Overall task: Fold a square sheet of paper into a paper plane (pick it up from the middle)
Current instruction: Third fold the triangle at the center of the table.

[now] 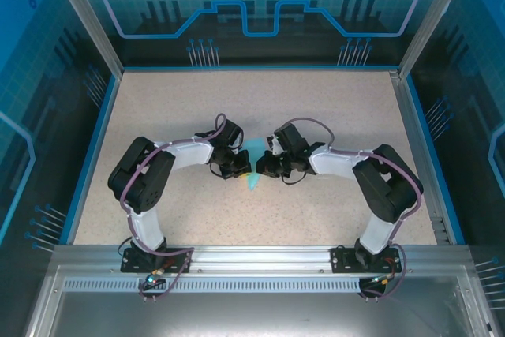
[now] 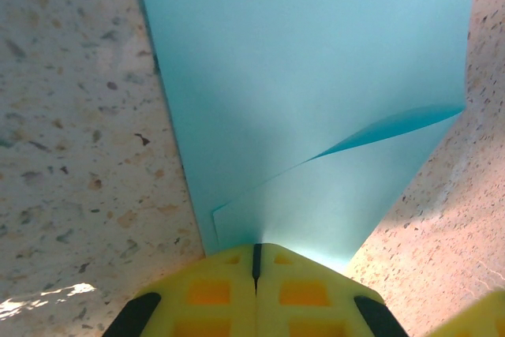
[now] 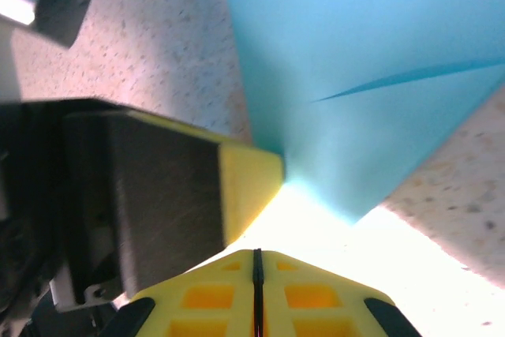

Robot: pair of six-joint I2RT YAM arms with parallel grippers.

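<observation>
The light cyan sheet of paper lies folded on the speckled table at the centre, its middle hidden under both grippers. In the left wrist view the paper shows overlapping layers, with one flap edge lifted at the right. My left gripper is shut, its yellow tips resting on the paper's near edge. Nothing shows between the shut jaws of my right gripper, which sits just short of a corner of the paper, with bright glare in between. A yellow finger of the left gripper touches the paper short of that corner. From above, the left gripper and the right gripper face each other.
The beige speckled table is ringed by a blue rim and transparent blue walls. An aluminium rail with both arm bases runs along the near edge. Both elbows bow outward to the left and right.
</observation>
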